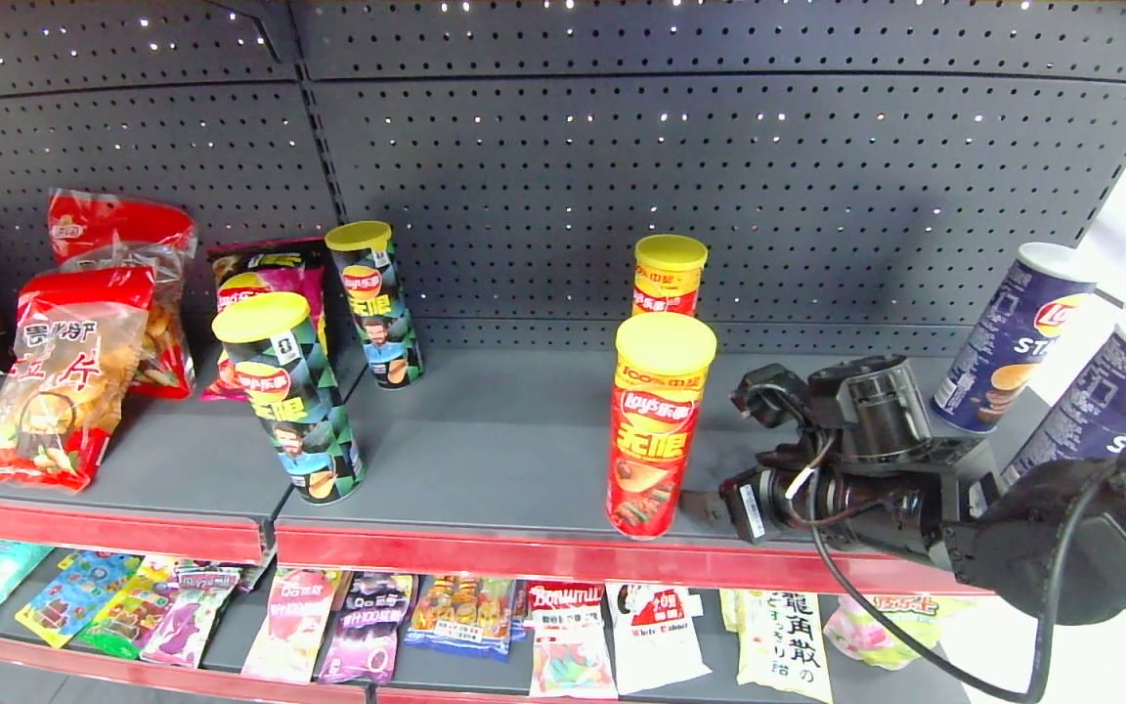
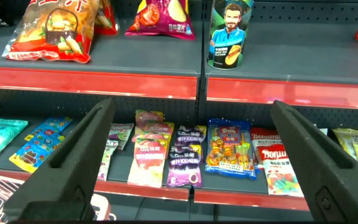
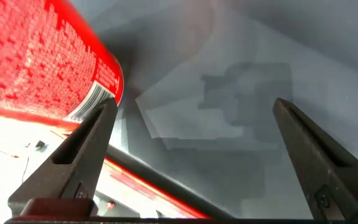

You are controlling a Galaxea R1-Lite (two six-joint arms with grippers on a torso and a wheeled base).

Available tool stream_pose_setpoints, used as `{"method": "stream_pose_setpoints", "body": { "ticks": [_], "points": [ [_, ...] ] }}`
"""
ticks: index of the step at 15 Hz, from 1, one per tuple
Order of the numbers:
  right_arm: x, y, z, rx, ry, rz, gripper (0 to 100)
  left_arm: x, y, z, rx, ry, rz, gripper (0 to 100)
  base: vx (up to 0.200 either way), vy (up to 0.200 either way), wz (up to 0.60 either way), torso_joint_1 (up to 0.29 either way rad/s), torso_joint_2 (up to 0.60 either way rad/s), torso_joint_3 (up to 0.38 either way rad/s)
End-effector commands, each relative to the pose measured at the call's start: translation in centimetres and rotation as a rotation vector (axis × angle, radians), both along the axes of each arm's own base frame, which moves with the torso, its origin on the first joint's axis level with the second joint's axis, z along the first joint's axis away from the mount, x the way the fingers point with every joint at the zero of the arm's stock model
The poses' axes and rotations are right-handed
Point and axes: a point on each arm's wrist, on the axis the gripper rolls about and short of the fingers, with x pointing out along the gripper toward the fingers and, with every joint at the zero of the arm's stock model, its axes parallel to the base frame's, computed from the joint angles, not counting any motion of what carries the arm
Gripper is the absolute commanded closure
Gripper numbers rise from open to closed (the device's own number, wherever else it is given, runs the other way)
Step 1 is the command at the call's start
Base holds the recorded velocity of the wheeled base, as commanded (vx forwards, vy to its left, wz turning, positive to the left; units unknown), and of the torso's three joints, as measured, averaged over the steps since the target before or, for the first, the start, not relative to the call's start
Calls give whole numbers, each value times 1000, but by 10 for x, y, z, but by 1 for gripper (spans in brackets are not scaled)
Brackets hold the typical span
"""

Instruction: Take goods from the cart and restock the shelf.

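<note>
While the red chip can [image 1: 656, 430] stands at the front edge of the shelf [image 1: 485, 450], lower centre of the frame, the right gripper [image 1: 700, 506] hangs released just beside it. The left gripper [image 2: 191, 106] is spread wide too.

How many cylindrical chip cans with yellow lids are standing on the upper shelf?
4. The front green-black patterned can stands at left, the rear green-black patterned can behind it. The front red can stands in the middle, the rear red can behind it. None seems hidden.
</note>
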Motion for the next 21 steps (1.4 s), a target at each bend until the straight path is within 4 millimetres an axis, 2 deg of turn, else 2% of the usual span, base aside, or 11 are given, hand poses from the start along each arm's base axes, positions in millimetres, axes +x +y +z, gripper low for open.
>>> {"method": "stream_pose_setpoints", "body": {
  "ticks": [1,8,10,12,16,18,21],
  "points": [
    [1,2,1,3,-4,4,0,0,0,0,-1,-1,0,0,0,0,0,0,0,0],
    [3,7,1,5,-15,10,0,0,0,0,-1,-1,0,0,0,0,0,0,0,0],
    [1,4,0,12,-30,3,0,0,0,0,-1,0,0,0,0,0,0,0,0,0],
    [-8,-4,8,19,-72,-26,0,0,0,0,-1,0,0,0,0,0,0,0,0,0],
    [-52,-29,32,52,-137,-28,0,0,0,0,-1,-1,0,0,0,0,0,0,0,0],
    [-97,-44,49,94,-218,0,0,0,0,0,-1,-1,0,0,0,0,0,0,0,0],
    [-149,-81,55,138,-320,9,0,0,0,0,-1,-1,0,0,0,0,0,0,0,0]
  ]
}}
